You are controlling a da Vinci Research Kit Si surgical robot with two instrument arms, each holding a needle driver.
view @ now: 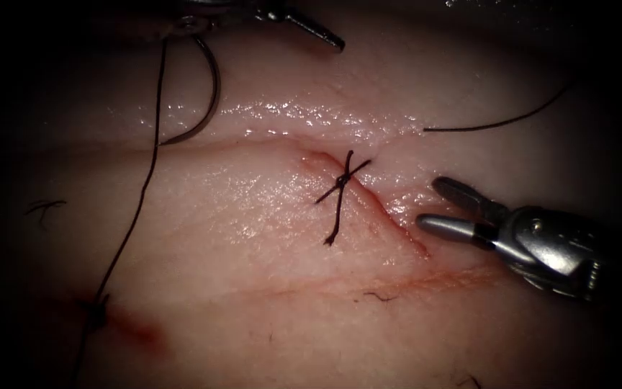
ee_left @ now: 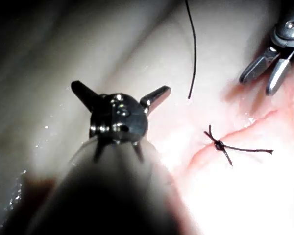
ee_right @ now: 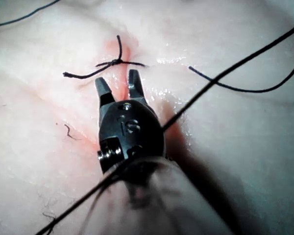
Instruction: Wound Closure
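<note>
Pale tissue fills the field, its cut bearing one knotted stitch. Right hand hovers released beside the cut, grasping nothing. Left hand, spread wide, grasps nothing; the needle lies left of the cut, trailing thread.

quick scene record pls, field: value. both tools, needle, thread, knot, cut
left tool: jaws open wide, holds nothing
right tool: jaws open, holds nothing, right of the cut
needle: lies on the tissue, upper left of the knot, free of both tools; not clear whether its tip is in the tissue
thread: runs from the needle's top end down the left side
knot: tied stitch across the cut, short ends sticking out
loose thread end: upper right of the knot
red fluid: patch at lower left
</note>
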